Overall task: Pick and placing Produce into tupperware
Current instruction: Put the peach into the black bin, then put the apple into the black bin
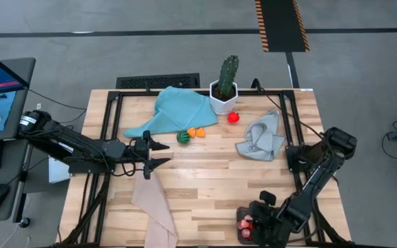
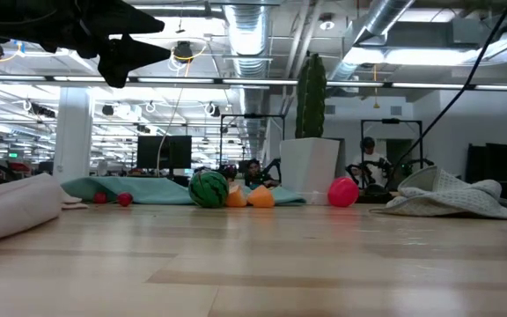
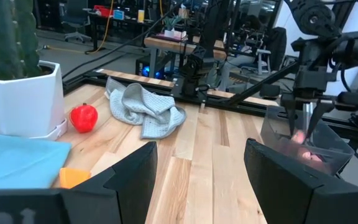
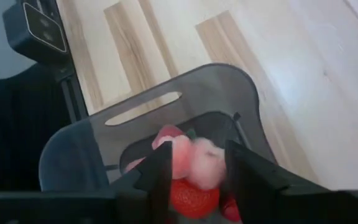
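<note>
Right pincer point(image 1: 257, 222) hangs over the tub point(image 1: 245, 228) at the counter's point(image 1: 212, 179) near right edge, fingers point(image 4: 160, 174) parted around a pale pink piece point(image 4: 194, 163), though I cannot tell if they grip it; red and pink produce point(image 4: 194, 196) lies in the tub just below. Left pincer point(image 1: 163, 154) hovers above the counter's left middle, fingers wide, holding nothing. Between it and the far edge lie a teal cloth point(image 1: 178, 110), a green striped ball point(image 1: 182, 138) and two orange pieces point(image 1: 196, 132) beside it. A cactus point(image 1: 226, 76) in a white pot point(image 1: 223, 102) stands at the far edge, a red fruit point(image 1: 233, 117) just beside it, a grey cloth point(image 1: 262, 138) to the right, a beige cloth point(image 1: 154, 210) at the near left.
</note>
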Robot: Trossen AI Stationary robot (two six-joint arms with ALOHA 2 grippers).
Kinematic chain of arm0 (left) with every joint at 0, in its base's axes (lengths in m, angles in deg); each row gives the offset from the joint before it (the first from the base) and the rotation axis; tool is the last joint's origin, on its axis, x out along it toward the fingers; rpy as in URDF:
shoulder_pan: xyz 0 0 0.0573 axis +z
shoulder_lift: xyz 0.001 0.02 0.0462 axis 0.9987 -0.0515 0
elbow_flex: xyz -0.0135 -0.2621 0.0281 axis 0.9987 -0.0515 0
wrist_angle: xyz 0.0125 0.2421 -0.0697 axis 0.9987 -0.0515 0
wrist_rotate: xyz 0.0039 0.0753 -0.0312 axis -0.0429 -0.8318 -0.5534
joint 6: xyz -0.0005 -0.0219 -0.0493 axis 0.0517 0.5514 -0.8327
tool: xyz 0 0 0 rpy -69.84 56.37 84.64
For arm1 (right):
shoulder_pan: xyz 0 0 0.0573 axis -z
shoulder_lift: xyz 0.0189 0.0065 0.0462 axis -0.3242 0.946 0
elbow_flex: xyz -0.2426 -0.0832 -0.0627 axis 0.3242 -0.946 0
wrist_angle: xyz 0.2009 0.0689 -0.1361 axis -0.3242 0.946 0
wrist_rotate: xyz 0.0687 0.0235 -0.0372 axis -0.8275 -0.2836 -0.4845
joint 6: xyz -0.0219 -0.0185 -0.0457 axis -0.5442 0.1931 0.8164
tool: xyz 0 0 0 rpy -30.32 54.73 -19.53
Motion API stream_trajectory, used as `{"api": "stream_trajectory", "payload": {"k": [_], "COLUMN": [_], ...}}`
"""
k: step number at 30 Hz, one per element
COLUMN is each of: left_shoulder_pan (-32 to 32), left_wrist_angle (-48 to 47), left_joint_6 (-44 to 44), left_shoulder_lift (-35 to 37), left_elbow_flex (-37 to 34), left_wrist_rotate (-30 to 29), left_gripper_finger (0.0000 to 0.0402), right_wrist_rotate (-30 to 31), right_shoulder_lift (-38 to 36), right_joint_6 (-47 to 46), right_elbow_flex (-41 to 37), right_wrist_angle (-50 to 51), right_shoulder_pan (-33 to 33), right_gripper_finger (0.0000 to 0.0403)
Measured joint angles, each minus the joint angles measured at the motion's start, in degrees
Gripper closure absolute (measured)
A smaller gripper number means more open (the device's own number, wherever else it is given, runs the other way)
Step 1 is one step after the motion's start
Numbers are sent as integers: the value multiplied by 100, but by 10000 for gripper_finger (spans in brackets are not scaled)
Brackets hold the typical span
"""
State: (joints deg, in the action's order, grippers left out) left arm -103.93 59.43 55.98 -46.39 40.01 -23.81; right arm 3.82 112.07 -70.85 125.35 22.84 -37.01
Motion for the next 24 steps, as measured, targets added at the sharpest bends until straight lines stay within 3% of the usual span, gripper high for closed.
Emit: {"api": "stream_trajectory", "payload": {"k": [8, 12, 16, 20, 22, 24], "left_shoulder_pan": [0, 0, 0, 0, 0, 0], "left_wrist_angle": [0, 4, 11, 17, 18, 22], "left_joint_6": [0, 0, 0, 0, 0, 0], "left_shoulder_lift": [0, 0, 0, 0, 0, 0], "left_elbow_flex": [0, 0, 0, 0, 0, 0], "left_wrist_rotate": [0, -53, -57, -59, -61, -67], "left_gripper_finger": [171, 171, 171, 171, 171, 171], "right_wrist_rotate": [17, 248, 1148, 1856, 1644, 897], "right_shoulder_lift": [-165, -324, -569, -811, -877, -877], "right_joint_6": [799, 1833, 2702, 4332, 5293, 6114], "right_elbow_flex": [6, 6, 4, 1, 12, 11], "right_wrist_angle": [-20, -192, -436, -1583, -2451, -3203], "right_shoulder_pan": [260, 448, 631, 754, 909, 1177], "right_gripper_finger": [177, 169, 169, 168, 168, 168]}}
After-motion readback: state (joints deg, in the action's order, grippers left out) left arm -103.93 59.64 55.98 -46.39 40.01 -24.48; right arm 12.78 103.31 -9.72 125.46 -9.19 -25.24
